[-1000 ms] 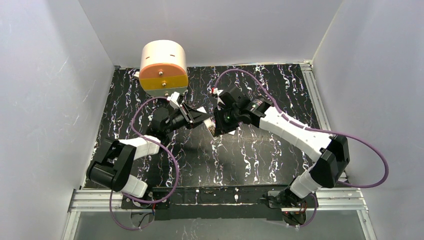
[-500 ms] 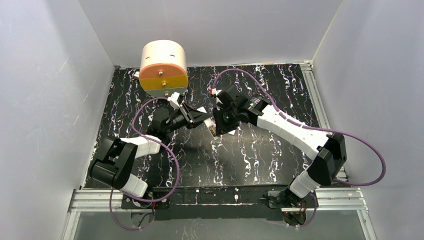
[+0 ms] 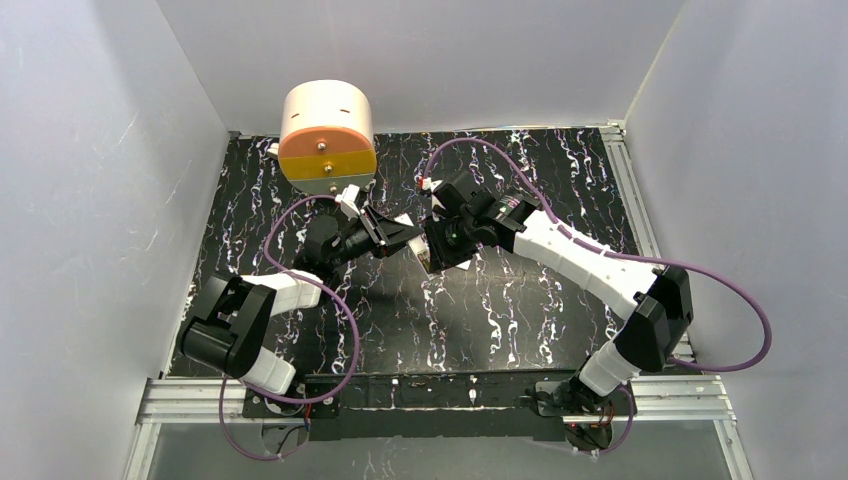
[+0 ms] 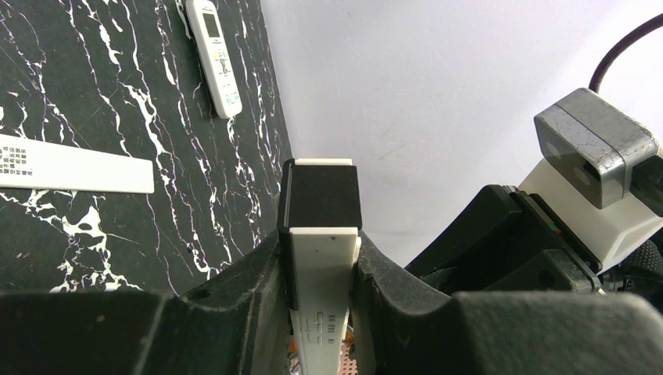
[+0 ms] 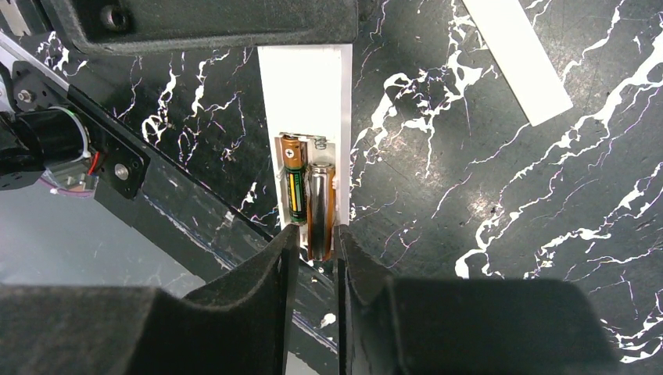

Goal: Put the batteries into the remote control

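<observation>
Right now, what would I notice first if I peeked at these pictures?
Two copper batteries sit side by side in the open back of the white remote control, clamped by the left gripper. The right gripper straddles one battery's end with its fingertips. A big cream-and-orange drum stands at the far edge of the table.

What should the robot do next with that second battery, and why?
Probably a short push from the right gripper on the second battery, toward the spring and down. Both lie in the remote control, which the left gripper clamps, but this one sits nearer the gripper than the first battery, so it may not be fully seated.
</observation>
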`<state>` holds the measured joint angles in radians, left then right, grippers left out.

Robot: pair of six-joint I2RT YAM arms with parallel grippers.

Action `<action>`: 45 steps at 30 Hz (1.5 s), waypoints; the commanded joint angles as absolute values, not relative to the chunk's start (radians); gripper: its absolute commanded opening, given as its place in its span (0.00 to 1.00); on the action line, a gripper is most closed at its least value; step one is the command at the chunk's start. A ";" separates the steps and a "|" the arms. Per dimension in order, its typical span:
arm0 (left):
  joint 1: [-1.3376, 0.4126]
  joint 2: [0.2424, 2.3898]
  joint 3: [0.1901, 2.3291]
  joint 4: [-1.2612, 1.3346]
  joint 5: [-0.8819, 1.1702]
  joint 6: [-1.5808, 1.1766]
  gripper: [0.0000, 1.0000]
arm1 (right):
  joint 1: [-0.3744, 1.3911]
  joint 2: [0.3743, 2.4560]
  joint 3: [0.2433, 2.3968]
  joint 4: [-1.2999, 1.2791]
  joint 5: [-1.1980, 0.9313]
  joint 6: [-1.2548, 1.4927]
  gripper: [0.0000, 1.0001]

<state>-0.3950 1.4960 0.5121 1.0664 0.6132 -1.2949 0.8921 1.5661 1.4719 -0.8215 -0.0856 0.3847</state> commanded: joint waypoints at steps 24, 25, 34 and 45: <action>-0.400 1.396 0.558 1.260 0.416 -1.867 0.00 | 0.879 1.028 0.995 0.187 0.161 0.818 0.90; -0.402 1.382 0.556 1.247 0.404 -1.879 0.00 | 0.879 1.020 0.976 0.205 0.167 0.832 0.91; -0.402 1.367 0.554 1.270 0.363 -1.972 0.00 | 0.880 1.024 0.899 0.318 0.114 0.981 0.99; -0.402 1.383 0.570 1.312 0.359 -2.003 0.00 | 0.870 1.093 0.823 0.558 0.046 1.190 0.96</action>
<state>-0.3973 1.3918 0.5453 1.2503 0.3721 -1.9873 0.8799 1.0782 0.8440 0.3946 0.0681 1.0866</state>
